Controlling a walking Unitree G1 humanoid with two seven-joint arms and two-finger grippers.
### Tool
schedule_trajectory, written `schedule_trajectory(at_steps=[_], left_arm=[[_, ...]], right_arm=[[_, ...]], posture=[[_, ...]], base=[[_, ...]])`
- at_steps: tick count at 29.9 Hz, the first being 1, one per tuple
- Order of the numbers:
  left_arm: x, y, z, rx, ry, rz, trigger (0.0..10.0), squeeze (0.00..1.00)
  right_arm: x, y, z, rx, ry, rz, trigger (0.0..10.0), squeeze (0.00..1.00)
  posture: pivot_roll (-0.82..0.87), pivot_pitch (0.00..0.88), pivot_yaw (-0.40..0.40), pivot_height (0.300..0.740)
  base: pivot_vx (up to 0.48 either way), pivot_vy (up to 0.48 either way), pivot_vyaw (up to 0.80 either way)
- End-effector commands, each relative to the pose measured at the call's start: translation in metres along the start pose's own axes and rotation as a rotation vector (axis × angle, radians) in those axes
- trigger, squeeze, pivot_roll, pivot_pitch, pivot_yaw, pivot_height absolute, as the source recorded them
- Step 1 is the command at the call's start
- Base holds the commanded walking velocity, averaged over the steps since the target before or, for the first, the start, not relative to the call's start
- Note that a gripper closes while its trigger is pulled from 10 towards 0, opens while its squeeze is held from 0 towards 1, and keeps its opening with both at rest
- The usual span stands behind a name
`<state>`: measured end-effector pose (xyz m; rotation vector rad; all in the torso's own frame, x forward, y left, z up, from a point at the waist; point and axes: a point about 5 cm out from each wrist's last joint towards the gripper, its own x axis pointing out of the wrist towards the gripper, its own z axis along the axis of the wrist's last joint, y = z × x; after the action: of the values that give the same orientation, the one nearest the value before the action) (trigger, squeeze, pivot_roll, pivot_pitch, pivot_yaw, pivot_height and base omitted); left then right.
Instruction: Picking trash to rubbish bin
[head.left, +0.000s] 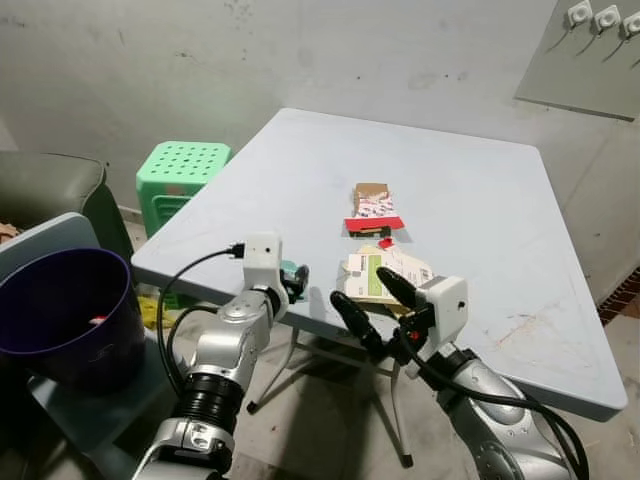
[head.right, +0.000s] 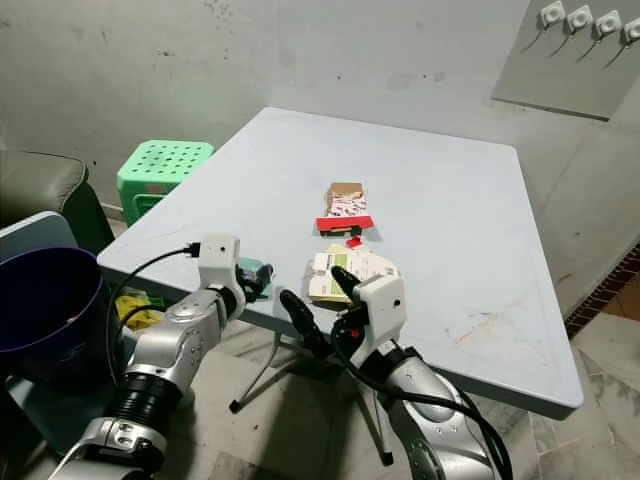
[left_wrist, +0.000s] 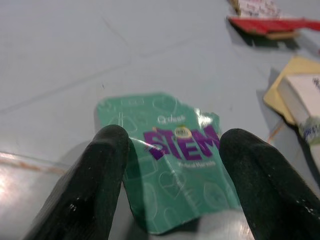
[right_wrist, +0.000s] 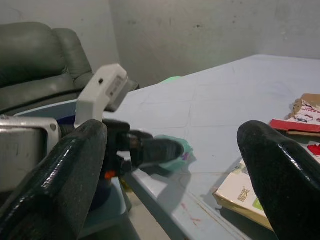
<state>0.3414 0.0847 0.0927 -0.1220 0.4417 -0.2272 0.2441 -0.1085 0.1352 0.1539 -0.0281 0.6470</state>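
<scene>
A green packet printed "STEM" (left_wrist: 172, 175) lies at the near left edge of the pale blue table (head.left: 480, 190). My left gripper (left_wrist: 176, 135) is open, its fingers straddling the packet from just above. My right gripper (head.left: 358, 284) hovers open over the table's near edge, fingers wide apart, just in front of a yellow-and-white carton (head.left: 390, 268). Farther back lie a small red scrap (head.left: 385, 242) and a flattened cardboard pack with a red flap (head.left: 372, 212). A dark purple bin (head.left: 60, 310) stands on a blue-grey chair to the left of the table.
A green plastic stool (head.left: 180, 170) stands by the table's left side, with a grey armchair (head.left: 50, 190) beyond the bin. The table's folding legs (head.left: 290, 370) show below its near edge. A grey wall runs close behind.
</scene>
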Motion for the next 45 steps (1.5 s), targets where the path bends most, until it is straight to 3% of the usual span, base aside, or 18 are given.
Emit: schedule_trajectory(at_steps=[1,11,12,13,14,15,16,25,43,44,45], left_arm=[[0.002,-0.003,0.000,0.011,0.029,-0.002,10.0,0.00],[0.002,0.002,-0.011,0.005,0.098,0.003,10.0,0.00],[0.002,0.003,-0.010,0.001,0.095,-0.005,8.0,0.00],[0.001,0.004,-0.011,0.002,0.100,0.001,4.0,0.00],[0.001,0.005,-0.011,0.005,0.104,0.007,3.4,0.00],[0.001,0.005,-0.011,0.007,0.106,0.009,1.1,0.00],[0.002,0.006,-0.012,0.010,0.111,0.009,0.0,0.00],[0.000,0.006,-0.016,0.088,0.145,-0.019,0.0,0.00],[-0.001,0.005,-0.017,0.119,0.164,-0.044,0.0,0.00],[-0.001,0.004,-0.013,0.128,0.142,-0.047,1.1,0.00],[-0.002,0.005,-0.011,0.129,0.125,-0.048,7.6,0.00]], right_arm=[[-0.001,-0.001,0.008,-0.008,-0.021,-0.007,10.0,0.00],[0.002,-0.003,0.012,-0.007,-0.034,-0.015,10.0,0.00],[0.003,-0.003,0.013,-0.006,-0.039,-0.017,10.0,0.00],[0.003,-0.003,0.014,-0.003,-0.044,-0.018,10.0,0.00],[0.003,-0.003,0.015,0.000,-0.048,-0.019,10.0,0.00],[0.003,-0.003,0.015,0.002,-0.050,-0.020,10.0,0.00],[0.004,-0.004,0.016,0.008,-0.055,-0.022,10.0,0.00],[0.005,-0.001,0.026,0.087,-0.119,-0.014,10.0,0.00],[0.004,-0.002,0.029,0.104,-0.138,-0.031,10.0,0.00],[0.004,-0.002,0.029,0.105,-0.138,-0.031,10.0,0.00],[0.004,-0.002,0.029,0.105,-0.138,-0.030,10.0,0.00]], posture=[[-0.11,0.000,-0.029,0.740],[-0.10,0.000,-0.032,0.740],[-0.10,0.000,-0.034,0.740],[-0.10,0.000,-0.034,0.740],[-0.10,0.000,-0.034,0.740],[-0.10,0.000,-0.034,0.740],[-0.09,0.000,-0.034,0.740],[-0.09,0.000,-0.025,0.740],[-0.10,0.000,-0.014,0.740],[-0.10,0.000,-0.014,0.740],[-0.10,0.000,-0.014,0.740]], base=[[0.000,0.000,0.00],[0.000,0.000,0.00],[0.000,0.000,0.00],[0.000,0.000,0.00],[0.000,0.000,0.00],[0.000,0.000,0.00],[0.000,0.000,0.00],[0.000,0.000,0.00],[0.000,0.000,0.00],[0.000,0.000,0.00],[0.000,0.000,0.00]])
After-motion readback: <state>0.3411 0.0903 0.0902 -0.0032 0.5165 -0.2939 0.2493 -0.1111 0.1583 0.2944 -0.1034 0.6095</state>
